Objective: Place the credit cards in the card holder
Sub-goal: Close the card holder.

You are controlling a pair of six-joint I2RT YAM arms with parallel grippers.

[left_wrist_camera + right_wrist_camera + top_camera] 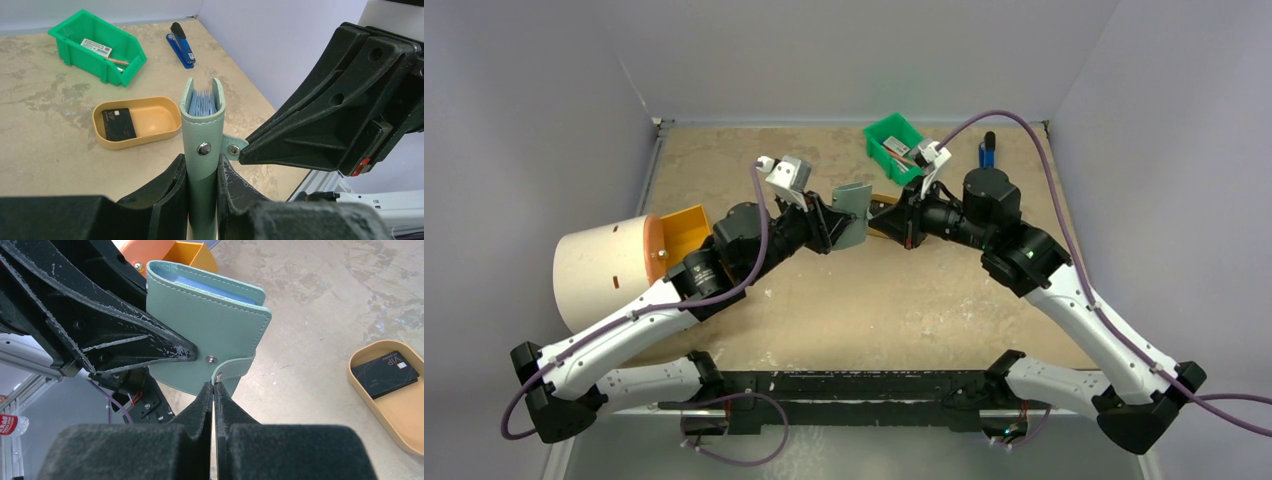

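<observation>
Farthest to the left of the card holder [202,130], a white cylinder [604,270] lies on its side, with an orange bin [686,228] just beside it. Next comes the left gripper [202,167]. Its jaws stand partly apart and clamp the holder's lower body, one pad against each cover, keeping it clear of the table [904,300].

The holder is folded nearly closed. Its open edge points away from the left gripper, and pale blue pockets show between the covers. Its snap strap [232,369] is unfastened and sticks out from the right cover.

On the holder's right side, the right gripper [213,387] has its fingers pressed together, the tips pinching the very end of that strap, just beside the snap stud. Here the left gripper's fingertip comes close to the right one, with only the stud and strap between them.

Past the holder, down on the table, sits a tan oval tray [140,141]. Two black credit cards lie stacked in it, against one end. Farther from the holder is a green bin [112,70] with a few small items inside. A blue and black stapler [181,44] lies to the right of the bin, well apart from the holder.
</observation>
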